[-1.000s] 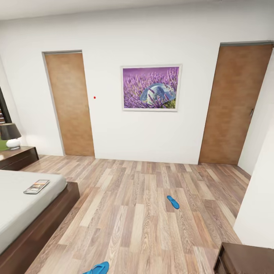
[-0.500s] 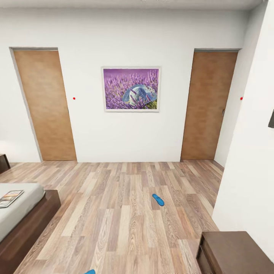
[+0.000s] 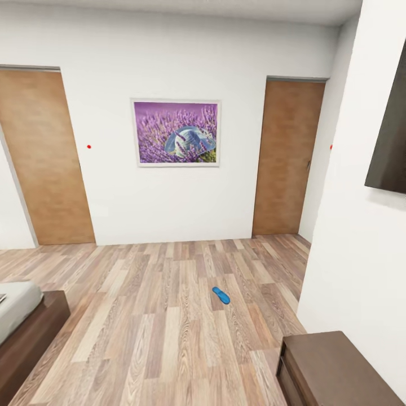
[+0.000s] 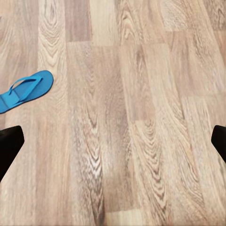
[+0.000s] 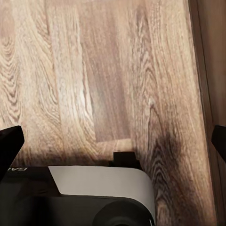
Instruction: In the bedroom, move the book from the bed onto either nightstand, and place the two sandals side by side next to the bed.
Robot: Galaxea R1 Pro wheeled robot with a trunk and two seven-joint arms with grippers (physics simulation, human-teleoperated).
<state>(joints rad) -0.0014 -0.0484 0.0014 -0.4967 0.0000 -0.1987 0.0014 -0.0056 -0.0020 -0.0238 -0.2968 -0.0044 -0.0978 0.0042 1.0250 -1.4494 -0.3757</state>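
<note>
One bright blue sandal lies on the wood floor in the middle of the bedroom, well away from the bed. The bed shows as a corner of dark frame and grey mattress at the head view's lower left. In the left wrist view a blue sandal lies flat on the planks, off to one side of my left gripper, which hangs open above bare floor. My right gripper is open over the floor too. Only a corner of the book shows at the head view's left edge, and the nightstand is out of view.
A dark brown cabinet stands at the lower right against a white wall bearing a black screen. Two wooden doors flank a lavender picture on the far wall. My own base and the cabinet's edge lie under the right gripper.
The head camera has swung to the right: the nightstand, lamp, most of the book and the nearer sandal slid out at the left, and the black screen came in at the right.
</note>
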